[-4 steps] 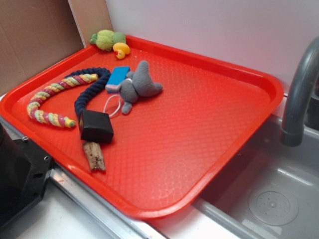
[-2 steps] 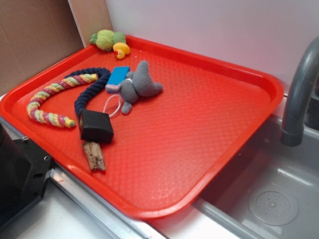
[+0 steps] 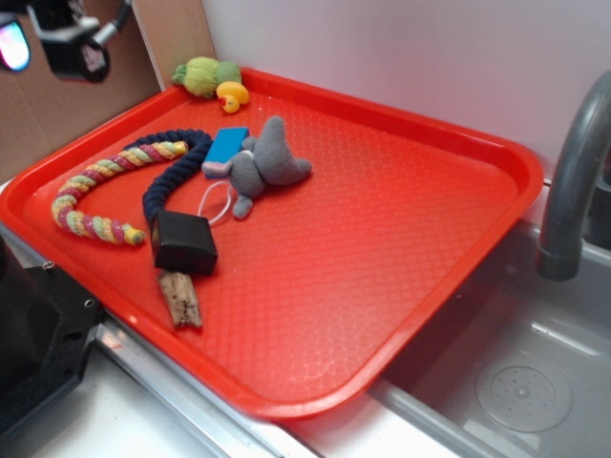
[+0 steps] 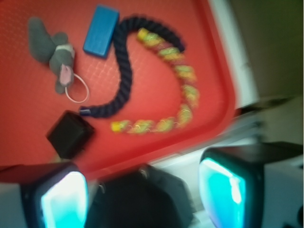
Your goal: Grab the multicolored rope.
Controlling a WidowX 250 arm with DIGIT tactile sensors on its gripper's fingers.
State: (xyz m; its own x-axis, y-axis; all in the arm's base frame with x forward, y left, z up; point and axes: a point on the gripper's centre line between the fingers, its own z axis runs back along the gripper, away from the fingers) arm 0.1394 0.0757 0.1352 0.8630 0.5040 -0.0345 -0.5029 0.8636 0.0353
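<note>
The multicolored rope (image 3: 95,186) lies curved on the left part of the red tray (image 3: 382,239), its yellow, pink and green strands running from the tray's left rim toward a dark navy rope (image 3: 170,172). From the wrist, the multicolored rope (image 4: 183,90) bends along the tray's right edge. My gripper (image 3: 48,43) hangs high in the top left corner, well above and behind the rope. Its jaws stand wide apart, and nothing is between the fingers (image 4: 64,199).
On the tray also lie a blue block (image 3: 225,150), a grey plush toy (image 3: 267,162), a black box (image 3: 183,240), a wooden piece (image 3: 179,298), a green plush (image 3: 205,74) and a yellow duck (image 3: 232,95). A sink with a grey tap (image 3: 573,181) is on the right.
My gripper has come into view at the top left; earlier frames showed no gripper. The things on the tray have not moved.
</note>
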